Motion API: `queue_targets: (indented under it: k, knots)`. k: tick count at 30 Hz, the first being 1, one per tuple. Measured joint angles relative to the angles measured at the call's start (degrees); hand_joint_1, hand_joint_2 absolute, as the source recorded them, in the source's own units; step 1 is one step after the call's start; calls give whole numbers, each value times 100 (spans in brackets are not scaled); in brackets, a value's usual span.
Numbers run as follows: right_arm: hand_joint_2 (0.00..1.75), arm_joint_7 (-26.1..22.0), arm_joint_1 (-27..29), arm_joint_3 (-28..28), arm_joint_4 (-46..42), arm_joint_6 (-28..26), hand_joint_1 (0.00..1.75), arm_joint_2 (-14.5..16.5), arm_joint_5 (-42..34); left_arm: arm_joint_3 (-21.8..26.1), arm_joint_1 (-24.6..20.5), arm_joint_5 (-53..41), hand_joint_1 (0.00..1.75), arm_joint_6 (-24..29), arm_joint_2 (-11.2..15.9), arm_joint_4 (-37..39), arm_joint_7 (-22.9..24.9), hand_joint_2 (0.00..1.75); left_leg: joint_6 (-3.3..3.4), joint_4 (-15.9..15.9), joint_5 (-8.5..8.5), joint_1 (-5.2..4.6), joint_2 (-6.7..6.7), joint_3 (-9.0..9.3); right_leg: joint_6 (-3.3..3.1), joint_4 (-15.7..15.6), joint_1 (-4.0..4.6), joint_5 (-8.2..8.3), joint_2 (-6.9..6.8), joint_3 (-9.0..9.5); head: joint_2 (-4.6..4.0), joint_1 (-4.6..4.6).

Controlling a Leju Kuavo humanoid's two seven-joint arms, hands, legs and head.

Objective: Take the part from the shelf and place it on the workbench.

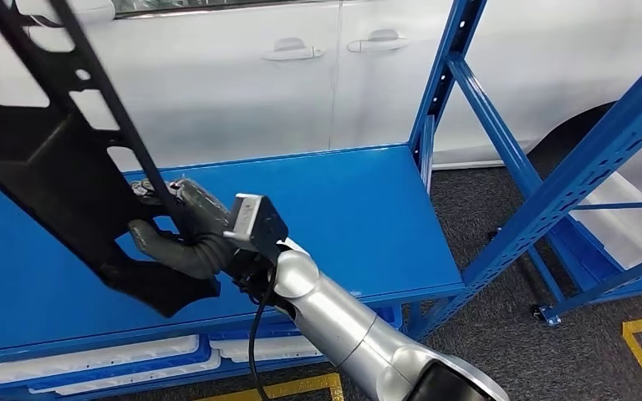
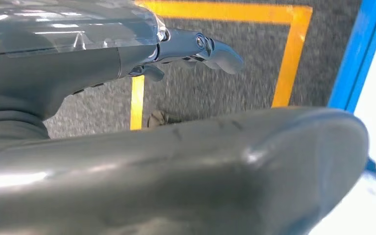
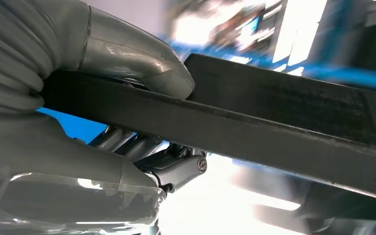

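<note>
I see one black part (image 1: 58,180), and my right hand (image 1: 185,230) is holding it up above the blue shelf (image 1: 343,217). The part is long and flat, made of dull black plastic, with cut-out holes along it and a thin bar running up to the top corner of the head view. It leans over, with its low end near the front edge of the shelf and its high end up and away to the left. In the right wrist view the thick grey thumb (image 3: 142,58) presses on one side of the bar and the darker fingers (image 3: 142,147) curl under the other side, so the grip is tight. The shelf top is smooth, flat, bright blue metal. Blue posts with rows of little holes (image 1: 585,167) stand on the right side. Behind the shelf is a shiny white car (image 1: 301,75) with two door handles. Under the shelf I can see white trays (image 1: 134,359). The floor is rough grey carpet (image 1: 501,334) with yellow tape lines. My left hand (image 2: 127,147) hangs down over that floor, and it is open and empty.
</note>
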Motion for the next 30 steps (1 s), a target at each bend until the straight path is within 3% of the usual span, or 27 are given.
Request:
queue_targets:
  k: [3,4,5,6,8,10,12,15,16,18,20,21,22,23,25,27,30]
  knots:
    - [175,112,297,-96,-514,785,175,-75,-715,29,-2,6,0,-13,4,0,-61,0,72,-13,-1,-7,10,7,58,997,-24,-498,-1,-479,0,1]
    - [175,147,416,-95,-660,972,175,-114,-870,39,-1,9,0,-19,7,0,-70,0,79,-12,-4,-14,9,9,66,1305,-33,-588,-2,-639,0,2]
    - [175,182,542,-84,-809,1127,175,-159,-992,47,0,11,0,-23,9,0,-67,0,82,-11,-8,-19,5,12,67,1435,-40,-573,-2,-718,0,2]
    - [175,218,665,-64,-955,1251,175,-206,-1082,55,1,14,0,-25,11,0,-53,0,80,-10,-12,-21,0,18,59,1340,-43,-454,-2,-688,0,2]
    - [175,259,875,16,-1233,1389,175,-306,-1160,74,2,15,0,-16,9,0,-9,0,63,-10,-23,-22,-12,38,11,615,-38,-51,-2,-353,0,2]
    - [175,264,1039,124,-1454,1424,175,-410,-1128,97,2,16,0,0,6,0,40,0,17,-5,-41,-37,-16,51,-49,-23,-4,173,-6,-47,0,1]
    - [175,228,1212,229,-1613,1381,175,-531,-1024,119,5,17,0,34,4,0,90,0,-54,-15,-48,-45,-15,63,-95,-175,35,183,-1,22,0,0]
    - [175,117,1464,340,-1766,1260,175,-698,-858,164,15,17,0,88,14,3,138,0,-143,75,-141,-29,-9,47,-196,-264,13,229,-8,72,0,0]
    - [175,71,1530,368,-1802,1212,175,-742,-803,175,18,17,0,98,17,4,148,0,-158,283,-278,-25,-7,-39,-228,-297,2,245,-16,91,0,0]
    - [175,-19,1657,415,-1849,1113,175,-829,-681,186,30,17,0,114,19,12,162,0,-175,1010,-659,-21,-4,-360,-269,-309,18,245,-27,101,0,-1]
    - [175,-94,1797,447,-1870,1027,175,-916,-561,187,48,17,0,133,20,26,165,0,-189,1572,-838,-22,-3,-616,-287,-298,48,236,-27,100,0,-1]
    - [175,-129,1856,456,-1877,991,175,-955,-509,187,57,17,0,140,21,33,162,0,-185,1555,-765,-23,-3,-605,-293,-286,59,230,-25,100,0,-1]
    - [175,-162,1902,465,-1889,969,175,-987,-467,187,61,17,0,145,23,37,159,0,-173,1319,-602,-24,-3,-487,-295,-270,68,223,-21,101,0,-1]
    - [175,-193,1932,473,-1907,952,175,-1014,-432,187,62,17,0,147,26,40,156,0,-150,919,-401,-27,-2,-288,-291,-246,74,210,-18,101,0,-1]
    - [175,-247,1980,490,-1939,942,175,-1052,-387,186,51,17,0,148,34,44,153,0,-96,241,-177,-52,-2,47,-259,-186,99,178,-12,80,0,0]
    - [175,-283,2034,500,-1962,941,175,-1081,-349,185,50,17,0,151,39,46,153,0,-56,48,-165,-82,-5,133,-217,-155,112,165,-12,57,0,1]
    - [175,-344,2078,503,-1981,941,175,-1114,-291,184,60,17,0,157,44,46,162,0,10,-4,-111,-36,3,143,-137,-77,107,104,-8,27,0,0]
